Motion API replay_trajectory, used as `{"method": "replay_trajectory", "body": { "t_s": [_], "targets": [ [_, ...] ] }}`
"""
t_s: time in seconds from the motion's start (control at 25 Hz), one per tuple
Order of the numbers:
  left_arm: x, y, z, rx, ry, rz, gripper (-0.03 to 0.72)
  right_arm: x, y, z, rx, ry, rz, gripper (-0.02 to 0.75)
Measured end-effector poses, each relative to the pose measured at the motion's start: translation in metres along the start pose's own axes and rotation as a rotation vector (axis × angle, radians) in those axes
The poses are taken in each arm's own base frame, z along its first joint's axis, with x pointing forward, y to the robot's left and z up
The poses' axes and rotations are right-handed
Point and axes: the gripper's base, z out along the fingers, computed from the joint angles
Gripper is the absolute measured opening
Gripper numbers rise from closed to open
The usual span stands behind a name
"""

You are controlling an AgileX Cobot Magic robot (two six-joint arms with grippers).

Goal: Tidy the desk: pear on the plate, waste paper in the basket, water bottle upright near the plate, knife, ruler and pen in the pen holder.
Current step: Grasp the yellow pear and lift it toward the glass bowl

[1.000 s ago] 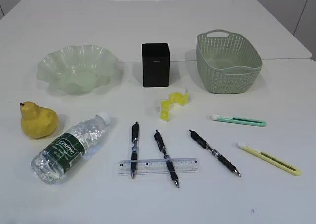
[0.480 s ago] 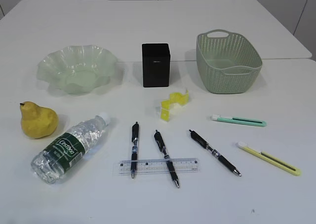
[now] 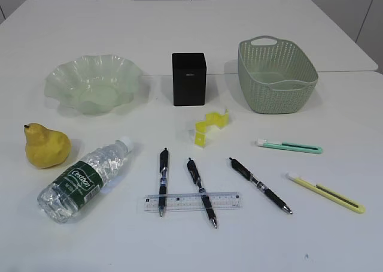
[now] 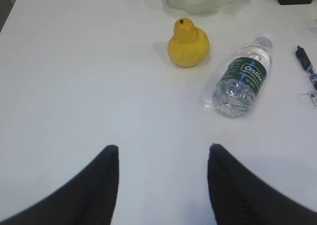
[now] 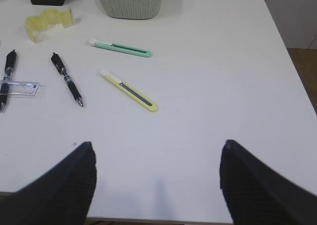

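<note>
The left gripper (image 4: 162, 185) hung spread and empty over bare desk (image 4: 74, 86); the pear (image 4: 188, 42) and lying bottle (image 4: 242, 76) sat well ahead. The right gripper (image 5: 157, 185), spread wide, faced two knives (image 5: 130, 90).

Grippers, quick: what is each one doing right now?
Left gripper: open, holding nothing, above bare desk.
Right gripper: open wide, holding nothing.
</note>
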Motion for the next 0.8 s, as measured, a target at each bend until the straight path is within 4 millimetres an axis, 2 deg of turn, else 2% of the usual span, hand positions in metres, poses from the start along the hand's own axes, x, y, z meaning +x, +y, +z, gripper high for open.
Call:
{"method": "replay_trajectory", "body": {
  "t_s": [0.24,0.56,0.8],
  "targets": [
    [0.000,0.000,0.000,0.000,0.002,0.000,0.402,-0.001,0.000,0.001,0.001,0.008,-0.001,0.575],
    [-0.001,0.000,0.003,0.000,0.043,-0.001,0.402,-0.008,0.000,0.013,-0.005,0.107,-0.006,0.575],
    [-0.017,0.000,0.005,-0.003,0.113,-0.002,0.402,-0.016,0.000,0.015,-0.007,0.133,-0.007,0.575]
  ]
}}
